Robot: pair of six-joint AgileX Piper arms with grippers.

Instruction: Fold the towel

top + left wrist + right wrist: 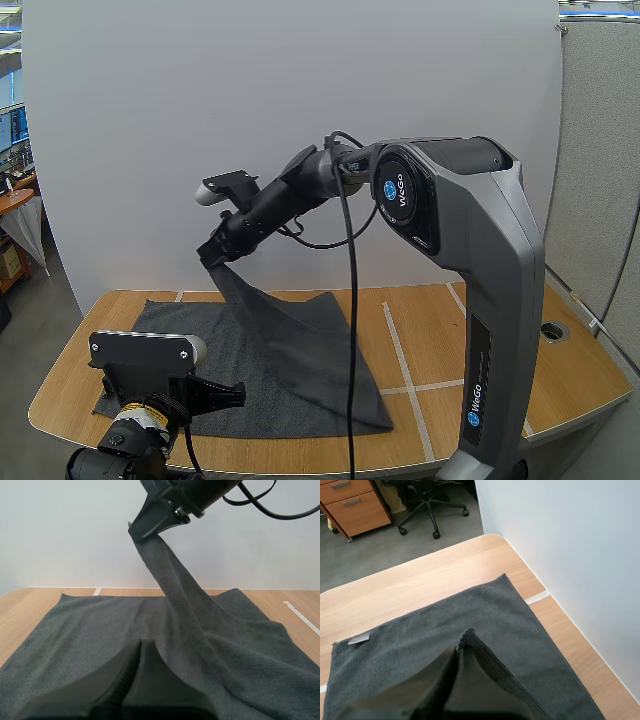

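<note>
A corner of the dark towel (290, 370) is held pinched aloft by the right gripper (212, 256); the remainder is spread on the table (570, 380). The left gripper (236, 393) is observed clenched on nothing, low over the towel.

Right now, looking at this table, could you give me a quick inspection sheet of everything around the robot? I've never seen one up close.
Surface: wooden table, marked with pale tape lines.
Job's things: dark grey towel spread flat, with one corner raised well above the table.
Clutter: nothing seen.
Grippers: right gripper has its fingers shut on the raised towel corner; left gripper has its fingers shut on nothing, low over the towel's near part.
Cables: nothing seen on the table.
Surroundings: plain pale wall behind the table.
</note>
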